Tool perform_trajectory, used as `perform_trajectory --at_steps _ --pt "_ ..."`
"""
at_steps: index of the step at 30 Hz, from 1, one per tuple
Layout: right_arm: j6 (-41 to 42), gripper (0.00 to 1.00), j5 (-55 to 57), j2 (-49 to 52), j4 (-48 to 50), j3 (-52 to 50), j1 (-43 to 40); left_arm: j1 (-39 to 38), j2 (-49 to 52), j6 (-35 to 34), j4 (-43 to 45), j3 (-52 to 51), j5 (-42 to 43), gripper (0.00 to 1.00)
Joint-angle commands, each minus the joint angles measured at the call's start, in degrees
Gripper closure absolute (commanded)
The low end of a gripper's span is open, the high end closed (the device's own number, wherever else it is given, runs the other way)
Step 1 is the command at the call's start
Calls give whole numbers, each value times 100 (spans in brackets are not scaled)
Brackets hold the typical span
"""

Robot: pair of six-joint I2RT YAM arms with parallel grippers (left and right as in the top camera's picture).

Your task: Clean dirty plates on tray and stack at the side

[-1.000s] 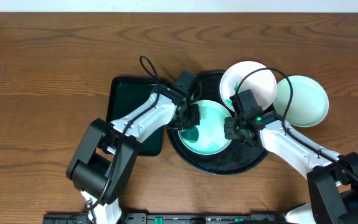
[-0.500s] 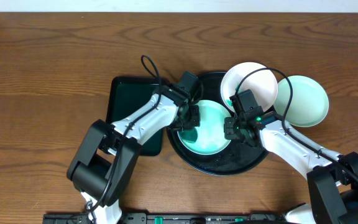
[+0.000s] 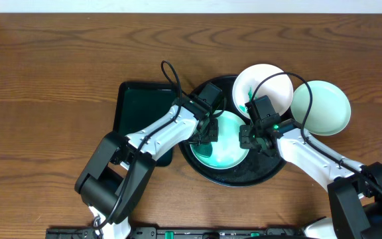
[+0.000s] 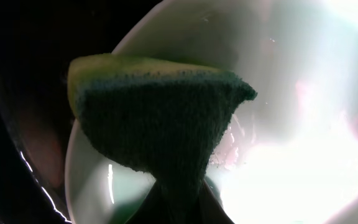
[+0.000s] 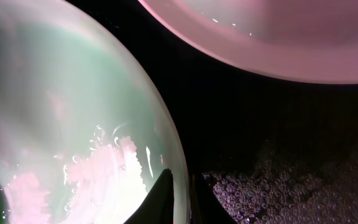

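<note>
A mint-green plate (image 3: 227, 141) lies in the round black tray (image 3: 257, 176). My left gripper (image 3: 204, 135) is shut on a green and yellow sponge (image 4: 160, 118) and presses it on this plate (image 4: 278, 143). My right gripper (image 3: 246, 138) is shut on the plate's right rim (image 5: 178, 168), one finger inside and one outside. A white plate (image 3: 270, 86) rests tilted on the tray's far rim and shows pink in the right wrist view (image 5: 272, 37). A second mint plate (image 3: 323, 106) lies on the table to the right.
A rectangular dark green tray (image 3: 134, 113) lies left of the black tray, under my left arm. The black tray's floor (image 5: 291, 180) is speckled with droplets. Bare wooden table (image 3: 45, 99) spreads to the left and back.
My left gripper has moved the sponge slightly toward me across the mint plate. The right gripper and the plates have stayed put.
</note>
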Motion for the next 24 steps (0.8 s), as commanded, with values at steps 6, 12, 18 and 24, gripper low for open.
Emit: perform_trajectory --at_steps 6,12,18,24 --pt "-63 92 -22 26 7 -37 76 96 24 92 -164 -61 -481 92" --pt "-63 92 -22 26 22 -37 76 527 24 -59 -299 -61 -452 92" --pt "-63 92 -22 26 22 -37 76 645 24 -57 -382 -61 -264 92" --pt "-63 92 -22 26 22 -37 76 391 24 -57 -442 -63 -262 92"
